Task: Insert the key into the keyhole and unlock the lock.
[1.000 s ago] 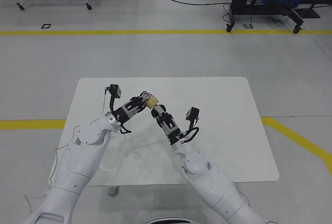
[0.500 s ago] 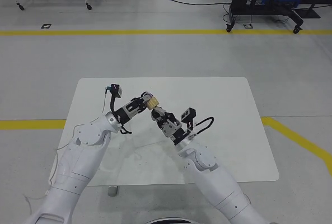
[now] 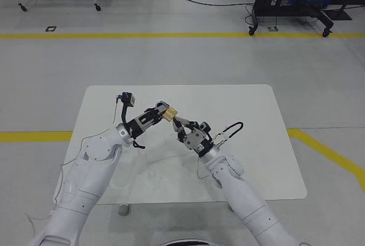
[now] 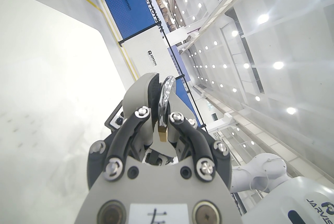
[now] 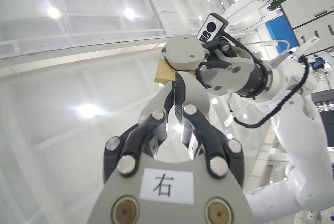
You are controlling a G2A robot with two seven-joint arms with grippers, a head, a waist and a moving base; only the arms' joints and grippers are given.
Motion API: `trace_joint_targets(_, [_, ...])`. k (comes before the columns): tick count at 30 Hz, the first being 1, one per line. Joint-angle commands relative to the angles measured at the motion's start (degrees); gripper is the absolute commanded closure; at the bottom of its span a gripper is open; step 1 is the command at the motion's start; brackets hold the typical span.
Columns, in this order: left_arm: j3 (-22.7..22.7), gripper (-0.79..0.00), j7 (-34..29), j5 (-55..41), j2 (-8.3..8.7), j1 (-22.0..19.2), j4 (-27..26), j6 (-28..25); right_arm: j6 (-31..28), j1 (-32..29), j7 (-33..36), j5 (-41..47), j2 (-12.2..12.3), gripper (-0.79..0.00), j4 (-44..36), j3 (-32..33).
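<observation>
My left gripper (image 3: 162, 113) is shut on a brass padlock (image 3: 169, 114) and holds it in the air above the white table (image 3: 262, 111). In the left wrist view the silver shackle (image 4: 166, 94) is pinched between the fingers, with the brass body (image 4: 163, 135) nearer the palm. My right gripper (image 3: 180, 125) is shut, and its tips meet the padlock's (image 5: 164, 73) lower face just under the left gripper (image 5: 184, 53). The key is almost wholly hidden between the right fingers (image 5: 194, 94), so I cannot tell how deep it sits in the keyhole.
Both arms meet over the table's middle left. A table leg (image 3: 124, 210) shows under the near edge. Yellow floor lines (image 3: 182, 35) run around the table, and wheeled frames (image 3: 290, 15) stand far behind it.
The right wrist has rolled while its fingertips stayed at the padlock, and its cable has swung round to the right. The padlock tilted slightly. The left arm barely moved.
</observation>
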Motion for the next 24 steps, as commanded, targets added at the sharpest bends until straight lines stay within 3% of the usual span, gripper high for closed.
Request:
trace_joint_targets(1, [0.0,0.000,0.0,-0.1,-0.01,0.0,0.0,-0.2,-0.1,-0.1,0.1,-0.9,0.0,0.000,0.0,0.0])
trace_joint_targets(10, [-0.4,0.000,-0.4,-1.3,-0.02,0.0,0.2,-0.2,-2.7,-1.3,-1.5,-3.0,0.4,0.000,-1.9,1.7])
trace_joint_targets(12, [-0.6,0.000,-0.4,-1.6,-0.02,-0.2,0.5,0.1,-3.1,-1.7,-2.2,-4.4,0.5,-0.391,-2.7,1.9])
trace_joint_targets(13, [-0.6,0.000,-0.4,-1.8,-0.03,-0.2,0.6,0.2,-3.4,-1.9,-2.6,-5.3,0.6,-0.785,-3.2,2.1])
trace_joint_targets(20, [-1.0,0.000,-0.7,-2.0,0.02,-0.5,1.3,1.8,-6.5,-3.8,-3.8,-11.0,1.2,-0.785,-6.8,3.8])
trace_joint_targets(24, [0.6,0.000,-3.1,2.2,0.13,-2.4,2.8,9.3,-13.9,-6.0,-6.2,-23.4,2.3,-0.785,-10.1,7.8])
